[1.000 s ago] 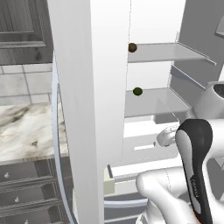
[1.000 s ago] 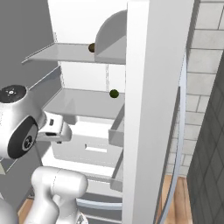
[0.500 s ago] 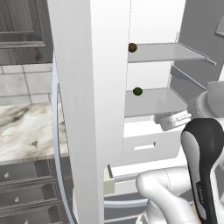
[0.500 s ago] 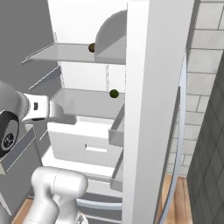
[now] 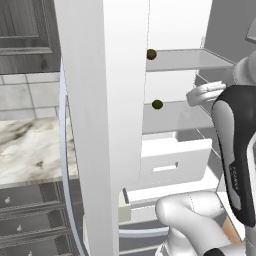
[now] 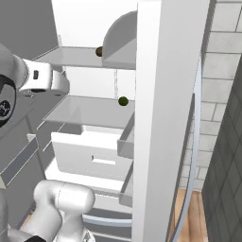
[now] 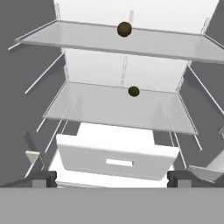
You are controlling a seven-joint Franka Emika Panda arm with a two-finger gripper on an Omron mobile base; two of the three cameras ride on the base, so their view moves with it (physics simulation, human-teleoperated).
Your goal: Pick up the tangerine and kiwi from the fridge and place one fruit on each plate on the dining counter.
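The fridge [image 5: 175, 30] stands open. On its upper shelf, near the front edge, sits the dark brown tangerine [image 5: 151, 54] [image 6: 99, 51] [image 7: 124, 29]. The olive-green kiwi [image 5: 157, 104] [image 6: 123, 100] [image 7: 133, 91] rests on the shelf below. My gripper [image 7: 111, 178] is open, fingertips wide apart with nothing between them. It faces into the fridge from outside, well short of both fruits. The white hand [image 5: 205, 92] [image 6: 45, 80] hovers at about the height between the two shelves. The plates are out of view.
A white drawer [image 5: 175, 160] [image 7: 118, 157] juts out under the lower shelf. The thick fridge door [image 5: 100, 125] [image 6: 165, 118] stands edge-on beside the opening. A marble-topped counter [image 5: 25, 150] over dark grey drawers lies beyond the door.
The arm has lifted the hand from drawer height to between the shelves. Both fruits stay where they were, and the fingers stay open.
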